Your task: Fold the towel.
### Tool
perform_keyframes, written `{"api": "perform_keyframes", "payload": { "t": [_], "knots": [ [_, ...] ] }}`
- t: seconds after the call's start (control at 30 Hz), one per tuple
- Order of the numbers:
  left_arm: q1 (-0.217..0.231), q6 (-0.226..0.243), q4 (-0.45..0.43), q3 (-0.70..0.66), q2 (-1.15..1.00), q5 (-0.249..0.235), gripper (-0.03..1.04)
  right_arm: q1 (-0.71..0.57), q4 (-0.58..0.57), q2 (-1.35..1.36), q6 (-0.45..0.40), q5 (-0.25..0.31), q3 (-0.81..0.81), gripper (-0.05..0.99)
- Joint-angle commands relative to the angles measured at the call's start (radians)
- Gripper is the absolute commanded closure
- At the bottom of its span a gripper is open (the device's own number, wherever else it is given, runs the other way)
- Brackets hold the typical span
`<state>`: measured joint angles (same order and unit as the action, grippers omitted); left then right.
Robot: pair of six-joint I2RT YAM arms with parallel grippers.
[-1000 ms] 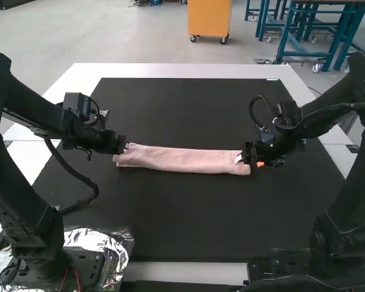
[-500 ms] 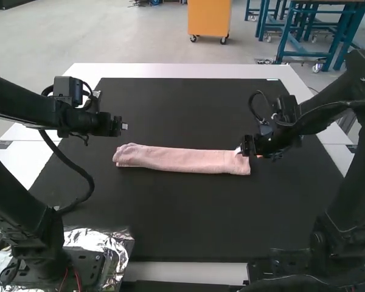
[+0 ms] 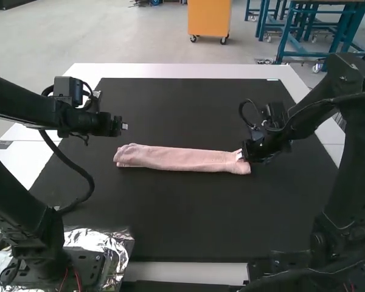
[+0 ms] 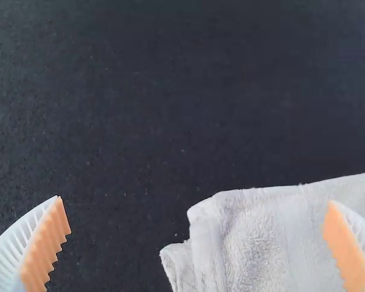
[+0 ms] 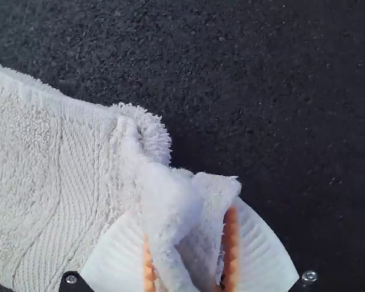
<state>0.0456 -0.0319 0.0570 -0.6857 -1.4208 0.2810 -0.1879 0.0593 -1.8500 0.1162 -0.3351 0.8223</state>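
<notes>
The pink towel (image 3: 182, 159) lies as a long narrow folded strip across the black mat. Near its left end, on the far side, my left gripper (image 3: 124, 126) hangs above the mat. In the left wrist view the left gripper (image 4: 198, 234) is open, its fingers wide apart above the mat and the layered towel end (image 4: 255, 237). My right gripper (image 3: 241, 156) is at the strip's right end. The right wrist view has the right gripper (image 5: 188, 258) shut on a bunched corner of the towel (image 5: 67, 164), cloth pinched between the orange pads.
The black mat (image 3: 188, 219) stretches around the towel on a white table (image 3: 182, 71). Crumpled foil (image 3: 112, 249) lies by the left arm's base. The right arm stands along the mat's right side.
My left gripper has backed off the towel's left end, up and to the left. The right gripper has shifted slightly at the right end, and that end has moved a little.
</notes>
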Motion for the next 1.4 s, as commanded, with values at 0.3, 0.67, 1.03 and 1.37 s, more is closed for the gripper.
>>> {"api": "perform_keyframes", "payload": {
  "t": [0.3,0.67,1.03,1.37],
  "knots": [
    [0.0,-0.008,0.029,-0.025,0.014,0.001,0.04,0.159,-0.116,0.187,0.02,-0.081,-0.003,0.96],
    [0.004,-0.005,0.066,-0.032,0.008,-0.037,0.04,0.015,-0.104,0.288,-0.125,-0.116,0.02,0.96],
    [0.065,0.0,0.095,-0.017,0.008,-0.049,0.04,-0.263,-0.03,0.092,-0.21,-0.081,0.155,0.96],
    [0.122,0.003,0.115,0.002,0.008,-0.043,0.04,-0.4,-0.029,-0.11,-0.236,-0.081,0.379,0.96]
  ]
}}
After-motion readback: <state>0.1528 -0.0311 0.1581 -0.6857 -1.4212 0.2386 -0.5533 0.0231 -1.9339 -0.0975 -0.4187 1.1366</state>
